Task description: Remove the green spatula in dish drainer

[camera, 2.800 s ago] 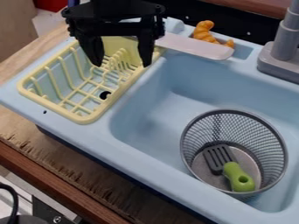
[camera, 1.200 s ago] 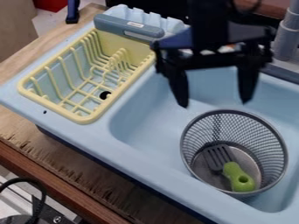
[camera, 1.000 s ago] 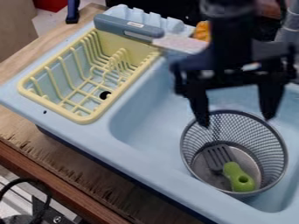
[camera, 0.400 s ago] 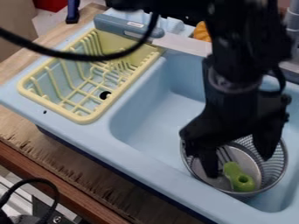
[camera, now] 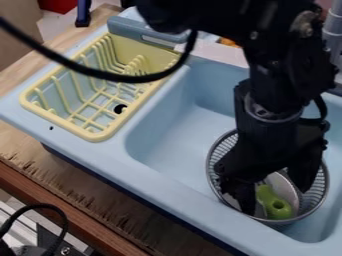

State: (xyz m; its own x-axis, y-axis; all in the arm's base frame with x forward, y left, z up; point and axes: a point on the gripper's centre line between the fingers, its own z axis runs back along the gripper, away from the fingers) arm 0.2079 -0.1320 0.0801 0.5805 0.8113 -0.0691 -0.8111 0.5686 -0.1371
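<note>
Open fingers over the spatula, with mesh on every side to snag

The green-handled spatula lies in the lower right of the frame, inside the wire mesh basket; its head is hidden behind the arm. The black two-finger gripper is spread wide, one finger on each side of the handle as seen from here, and it has hold of nothing. How deep the fingertips sit cannot be told, so closing too high could pinch air or skim off the rounded plastic.

The finger nearer the left of the frame looks close to the basket's near wall. If it catches mesh or rim as the grip closes, the basket could tip or come up with the spatula. A hold on the handle's end alone may let the head swing and hook the rim on the way out.

The basket stands in the pale blue sink basin, whose smooth floor might let it slide if pushed. Upper left, the yellow dish rack sits beside the basin; if that is the drainer meant, its upright prongs could foul a lowered spatula. A loose black cable loops across the view of the rack and might snag on them.
</note>
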